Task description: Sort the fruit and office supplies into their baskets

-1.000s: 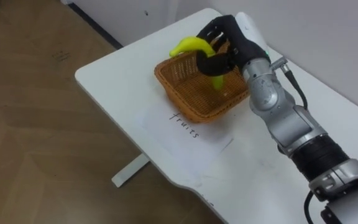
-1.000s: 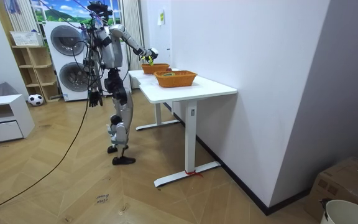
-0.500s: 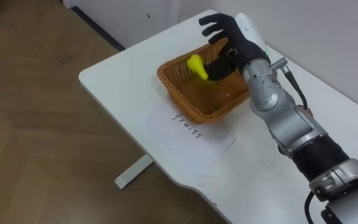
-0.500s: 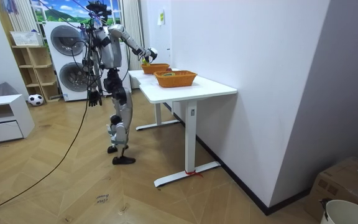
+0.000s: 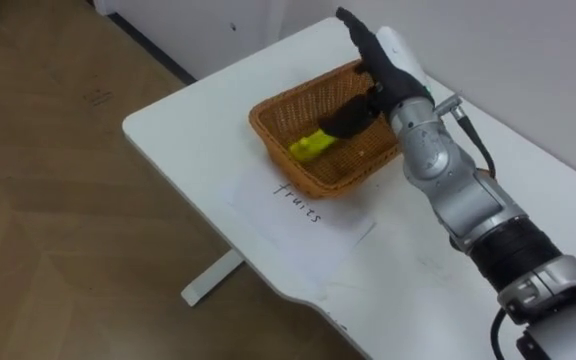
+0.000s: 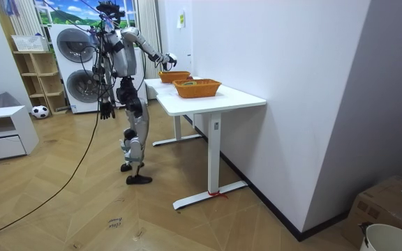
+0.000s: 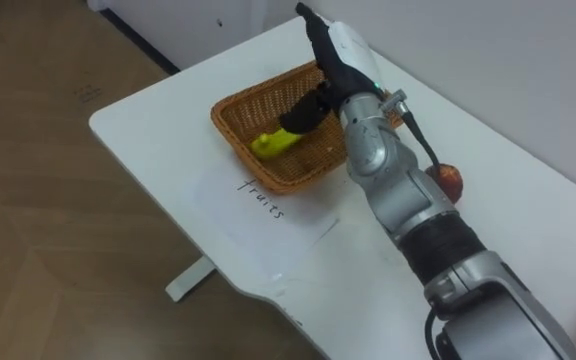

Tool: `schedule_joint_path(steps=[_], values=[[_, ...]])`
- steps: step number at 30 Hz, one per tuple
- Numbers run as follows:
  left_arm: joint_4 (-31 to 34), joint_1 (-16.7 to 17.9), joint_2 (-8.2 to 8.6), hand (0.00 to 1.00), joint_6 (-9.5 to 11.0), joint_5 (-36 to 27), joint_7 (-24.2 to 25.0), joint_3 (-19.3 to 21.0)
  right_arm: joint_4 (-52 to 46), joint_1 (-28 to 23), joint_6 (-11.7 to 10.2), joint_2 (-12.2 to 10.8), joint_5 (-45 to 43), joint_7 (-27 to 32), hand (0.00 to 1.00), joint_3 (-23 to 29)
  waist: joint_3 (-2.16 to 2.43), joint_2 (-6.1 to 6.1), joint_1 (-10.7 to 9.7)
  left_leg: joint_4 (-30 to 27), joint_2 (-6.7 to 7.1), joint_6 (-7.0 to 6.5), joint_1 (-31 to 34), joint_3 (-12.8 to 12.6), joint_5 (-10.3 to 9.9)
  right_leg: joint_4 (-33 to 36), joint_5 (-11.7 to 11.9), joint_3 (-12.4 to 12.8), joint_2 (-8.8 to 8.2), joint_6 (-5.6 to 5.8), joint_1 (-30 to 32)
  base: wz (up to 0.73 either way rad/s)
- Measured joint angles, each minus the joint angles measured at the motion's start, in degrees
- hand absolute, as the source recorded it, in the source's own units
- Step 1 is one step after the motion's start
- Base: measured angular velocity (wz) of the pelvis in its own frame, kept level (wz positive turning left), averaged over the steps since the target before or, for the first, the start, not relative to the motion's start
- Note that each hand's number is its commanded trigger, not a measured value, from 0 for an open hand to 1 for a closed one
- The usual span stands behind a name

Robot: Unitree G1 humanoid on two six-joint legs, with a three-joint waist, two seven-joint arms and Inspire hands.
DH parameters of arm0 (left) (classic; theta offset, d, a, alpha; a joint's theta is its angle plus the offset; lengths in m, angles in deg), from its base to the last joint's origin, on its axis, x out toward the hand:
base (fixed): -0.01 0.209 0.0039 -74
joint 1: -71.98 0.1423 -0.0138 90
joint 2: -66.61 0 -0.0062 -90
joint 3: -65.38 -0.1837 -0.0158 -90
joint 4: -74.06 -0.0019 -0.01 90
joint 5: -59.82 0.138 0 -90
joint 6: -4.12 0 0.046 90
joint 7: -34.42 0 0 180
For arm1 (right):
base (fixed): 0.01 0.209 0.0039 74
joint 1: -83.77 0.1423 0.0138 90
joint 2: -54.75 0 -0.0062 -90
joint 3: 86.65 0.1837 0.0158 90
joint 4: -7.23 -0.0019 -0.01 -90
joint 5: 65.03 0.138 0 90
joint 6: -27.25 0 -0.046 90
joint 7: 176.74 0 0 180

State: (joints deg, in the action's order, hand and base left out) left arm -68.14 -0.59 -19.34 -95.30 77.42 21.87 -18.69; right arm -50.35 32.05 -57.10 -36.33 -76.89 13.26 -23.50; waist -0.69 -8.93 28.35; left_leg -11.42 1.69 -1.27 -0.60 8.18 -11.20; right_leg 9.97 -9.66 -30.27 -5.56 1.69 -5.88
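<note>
Yellow banana (image 5: 313,146): lying inside wicker basket (image 5: 280,108), on its floor, toward the side nearest the tabletop's front edge. Partly overlapped by the thumb of the right robot hand (image 5: 384,72); whether they touch can't be told.

Right robot hand: above the basket's far rim, fingers straight and held together, thumb apart, holding nothing. Forearm runs back across the tabletop toward the lower right of the eye views.

Wicker basket: rectangular, orange-brown weave, upright, near the corner of the white tabletop (image 5: 183,120).

Paper sheet (image 5: 313,228): flat on the tabletop, just beside the basket's near side, w/ a handwritten word along the basket edge.

Reddish round fruit (image 7: 450,180): on the tabletop just behind the right forearm, apart from the basket.

Second basket (image 6: 197,88): same weave, on the same tabletop, nearer the room camera; contents too small to tell.

Robot: standing at the tabletop's far end in the room view, right arm reached out over the far basket. Left robot hand (image 6: 105,110) hangs at its side; state can't be told.

Surroundings: wood floor (image 5: 58,210); washing machines (image 6: 75,66) behind the robot; open shelf unit (image 6: 37,77) w/ a small ball (image 6: 39,111) beside it; low white drawer unit (image 6: 2,136) at the room view's left.
</note>
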Motion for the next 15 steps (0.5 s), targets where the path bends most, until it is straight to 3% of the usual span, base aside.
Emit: schedule_joint_path(steps=[7, 10, 15], values=[[0.01, -0.18, -0.33, 0.00, 0.08, -0.11, 0.96, 0.06, -0.25, 0.73, 0.17, 0.13, 0.03, -0.16, 0.00, 0.13, -0.09, 0.13, -1.56, 0.03, 0.12, -0.40, -0.02, -0.18, 0.24, 0.14, 0.00, 0.38, -0.51, 0.17, 0.03, 0.00], [-0.10, -0.98, -0.38, 0.00, 1.05, -0.08, 1.04, 0.33, -0.85, 1.14, -0.13, 1.07, -0.01, -0.11, 0.00, 0.19, -0.25, 0.36, -1.86, 0.04, 0.09, -0.43, -0.12, -0.32, 0.24, 0.31, 0.01, 0.59, -0.59, 0.20, 0.11, -0.03], [-0.78, -1.59, -0.37, 0.00, 2.48, -0.09, 0.98, 0.75, -3.01, 1.14, -2.38, 2.10, -0.15, 0.19, 0.00, 1.43, -0.49, 0.83, -2.46, 0.65, -0.10, -0.52, -1.08, -1.82, 0.30, 0.62, 0.01, 2.61, -0.55, 0.20, 0.29, -0.14]])
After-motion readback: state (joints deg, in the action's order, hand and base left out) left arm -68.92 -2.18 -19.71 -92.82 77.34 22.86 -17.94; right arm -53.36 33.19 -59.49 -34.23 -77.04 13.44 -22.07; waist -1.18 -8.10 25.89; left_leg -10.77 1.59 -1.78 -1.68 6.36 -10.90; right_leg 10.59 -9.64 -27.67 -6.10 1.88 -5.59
